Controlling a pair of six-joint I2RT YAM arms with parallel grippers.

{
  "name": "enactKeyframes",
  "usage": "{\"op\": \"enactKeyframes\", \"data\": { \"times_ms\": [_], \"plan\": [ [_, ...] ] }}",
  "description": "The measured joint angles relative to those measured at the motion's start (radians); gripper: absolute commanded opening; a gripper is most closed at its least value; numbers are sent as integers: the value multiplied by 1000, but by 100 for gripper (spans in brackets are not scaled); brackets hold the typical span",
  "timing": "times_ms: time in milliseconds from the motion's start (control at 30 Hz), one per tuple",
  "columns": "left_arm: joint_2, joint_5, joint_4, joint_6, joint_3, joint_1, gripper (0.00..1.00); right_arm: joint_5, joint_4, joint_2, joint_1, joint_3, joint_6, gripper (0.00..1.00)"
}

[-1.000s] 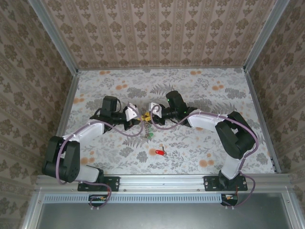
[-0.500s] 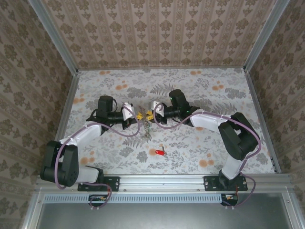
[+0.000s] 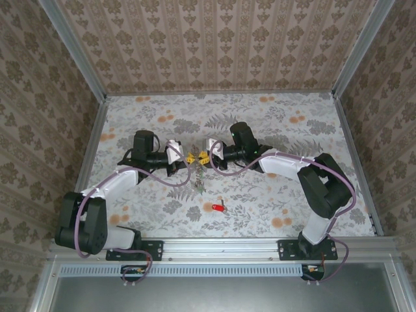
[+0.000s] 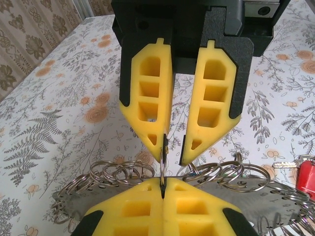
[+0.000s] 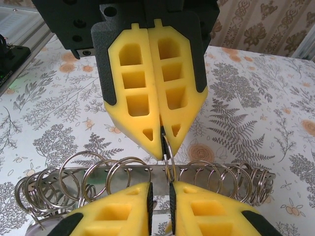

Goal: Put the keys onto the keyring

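Two robot arms meet tip to tip over the middle of a floral worktop (image 3: 292,130). The left hand (image 3: 190,158) is clenched on a small metal keyring (image 5: 169,157), its yellow pads pressed flat together with the thin loop pinched at their tips. Facing it, the right hand (image 3: 203,156) stands slightly parted. A narrow gap runs between its fingers (image 4: 147,108), and the edge-on keyring (image 4: 163,160) rests against one fingertip, not squeezed by both. Just below the two hands sits a metal strip (image 5: 98,174) strung with many split rings. A red-headed key (image 3: 218,208) lies alone on the worktop nearer the arm bases, well apart from the keyring. From the left wrist its red head (image 4: 306,177) shows at the right edge, beside the strip.
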Motion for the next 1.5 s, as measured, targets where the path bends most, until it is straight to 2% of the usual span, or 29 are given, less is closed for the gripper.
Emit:
{"op": "enactKeyframes", "data": {
  "times_ms": [667, 733, 800, 833, 967, 1100, 1167, 1233, 1367, 1500],
  "plan": [
    [1, 26, -6, 0, 3, -6, 0, -2, 57, 4, 4, 0, 59, 24],
    [1, 26, -10, 0, 3, -12, 0, -3, 69, 4, 7, 0, 68, 23],
    [1, 25, -10, 1, 3, -12, 0, -8, 74, 6, 7, 0, 74, 14],
    [1, 22, -9, 1, 3, -12, 0, -14, 74, 6, 7, 0, 76, 13],
    [1, 19, -11, 1, 5, -12, 0, -17, 76, 8, 6, 0, 84, 26],
    [1, 19, -13, 0, 5, -12, 0, -21, 74, 8, 5, 0, 78, 19],
    [1, 19, -13, 0, 5, -12, 0, -29, 69, 8, 4, 0, 78, 26],
    [1, 19, -13, 0, 5, -12, 0, -33, 67, 8, 2, 0, 77, 27],
    [2, 19, -11, 0, 5, -13, 0, -41, 67, 8, -6, 0, 78, 24],
    [8, 19, -9, 0, 13, -13, 0, -55, 76, 10, -12, -3, 87, 16]
  ]
}}
